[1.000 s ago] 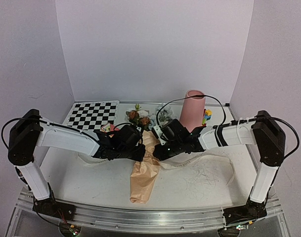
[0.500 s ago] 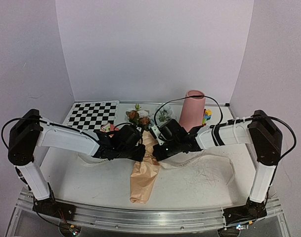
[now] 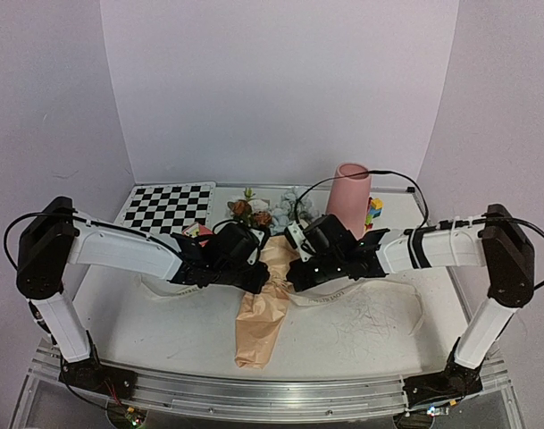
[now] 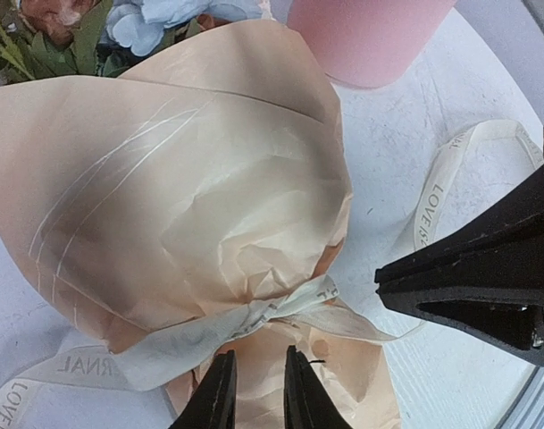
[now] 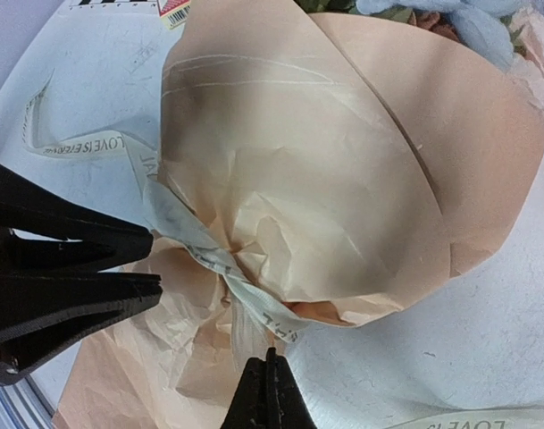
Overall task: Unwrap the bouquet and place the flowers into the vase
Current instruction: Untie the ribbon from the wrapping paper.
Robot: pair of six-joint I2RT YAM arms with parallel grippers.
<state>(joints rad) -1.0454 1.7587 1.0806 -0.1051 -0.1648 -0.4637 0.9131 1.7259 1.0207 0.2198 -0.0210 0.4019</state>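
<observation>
The bouquet (image 3: 264, 299) lies on the table in peach paper, its tip toward the near edge. The flowers (image 3: 254, 210) spill out at the far end, beside the pink vase (image 3: 347, 201). A cream ribbon (image 4: 209, 335) is knotted round the paper's neck. My left gripper (image 4: 256, 393) is over the crumpled paper just below the knot, its fingers a little apart and holding nothing. From the other side my right gripper (image 5: 270, 357) is shut, and a strand of the ribbon (image 5: 245, 317) runs into its tips. Both grippers meet at the neck (image 3: 272, 275).
Loose ribbon tails trail over the table to the right (image 3: 388, 295) and to the left (image 3: 155, 290). A checkerboard (image 3: 169, 207) lies at the back left. Small colourful blocks (image 3: 373, 211) stand behind the vase.
The right gripper has closed at the ribbon knot and its arm has drawn back to the right. The left gripper has shifted slightly to the right.
</observation>
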